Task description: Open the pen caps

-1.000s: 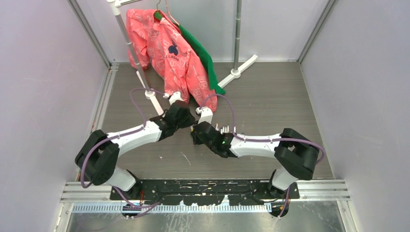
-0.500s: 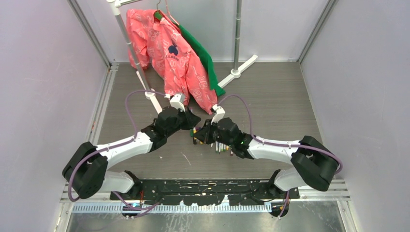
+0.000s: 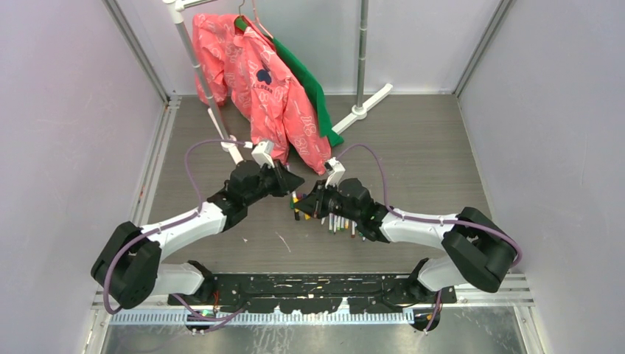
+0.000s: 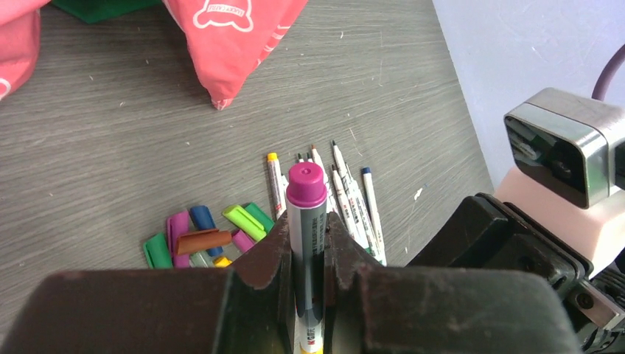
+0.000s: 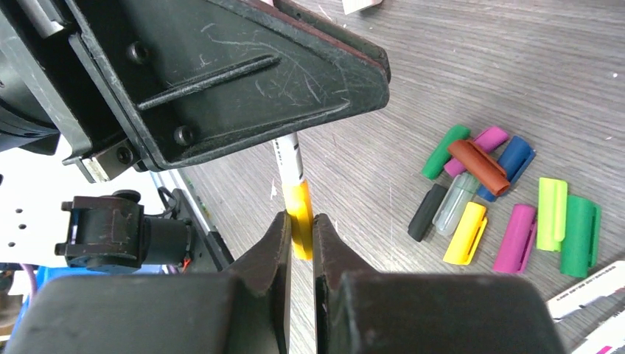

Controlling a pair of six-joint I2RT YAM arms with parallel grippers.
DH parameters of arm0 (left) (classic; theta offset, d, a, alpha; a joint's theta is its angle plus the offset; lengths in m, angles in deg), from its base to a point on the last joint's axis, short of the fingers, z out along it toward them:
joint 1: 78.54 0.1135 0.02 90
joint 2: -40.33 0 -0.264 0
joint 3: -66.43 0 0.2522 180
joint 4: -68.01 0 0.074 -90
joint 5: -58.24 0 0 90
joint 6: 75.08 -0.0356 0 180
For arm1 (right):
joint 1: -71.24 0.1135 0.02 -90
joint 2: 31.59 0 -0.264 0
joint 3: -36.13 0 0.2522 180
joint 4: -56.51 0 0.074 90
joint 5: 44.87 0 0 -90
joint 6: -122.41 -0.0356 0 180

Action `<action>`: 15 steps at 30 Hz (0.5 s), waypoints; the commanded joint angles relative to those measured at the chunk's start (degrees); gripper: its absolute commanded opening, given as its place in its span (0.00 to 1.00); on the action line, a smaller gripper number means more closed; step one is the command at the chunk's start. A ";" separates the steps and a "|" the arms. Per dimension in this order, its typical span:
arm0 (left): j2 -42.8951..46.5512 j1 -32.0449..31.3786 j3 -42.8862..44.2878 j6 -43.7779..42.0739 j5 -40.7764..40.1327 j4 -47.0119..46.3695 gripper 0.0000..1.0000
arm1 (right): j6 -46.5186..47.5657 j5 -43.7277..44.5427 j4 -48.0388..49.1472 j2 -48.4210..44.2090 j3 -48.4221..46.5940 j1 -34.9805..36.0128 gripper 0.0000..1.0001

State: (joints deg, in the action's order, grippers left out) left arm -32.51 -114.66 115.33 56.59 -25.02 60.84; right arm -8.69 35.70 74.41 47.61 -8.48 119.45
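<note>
- L gripper (image 4: pixel 306 230) clamped on white pen barrel (image 5: pixel 290 155), purple cap (image 4: pixel 306 184) sticking out front.
- R gripper (image 5: pixel 298 221) pinching same pen's yellow cap (image 5: pixel 297 200) (jaws nearly together).
- Loose caps (image 5: pixel 514 237) + bare pens (image 4: pixel 352 206) lie on table (image 3: pixel 427 140); open room rt of them.

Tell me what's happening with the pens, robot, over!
Left fingers shut on a pen. Right fingers shut on its yellow cap, not off yet. Loose caps below, not blocking.

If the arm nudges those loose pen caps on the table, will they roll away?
The loose caps probably won't roll far: several show flat side clips. Small and hollow-looking, they are likely light and would scatter easily. Smooth plastic may slide on the table.
</note>
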 commanded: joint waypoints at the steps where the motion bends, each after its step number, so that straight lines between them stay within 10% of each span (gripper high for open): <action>1: 1.91 3.99 5.40 0.58 -4.35 1.34 0.00 | 2.44 8.50 -14.55 -1.48 0.71 -0.70 0.01; 15: -2.88 4.88 16.77 12.83 -12.30 20.79 0.00 | 4.93 33.43 -33.89 2.61 -9.27 7.12 0.01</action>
State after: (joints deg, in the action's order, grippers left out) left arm -36.20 -109.70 128.33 67.49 -31.12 77.11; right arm -4.12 58.67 49.99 49.25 -14.08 125.59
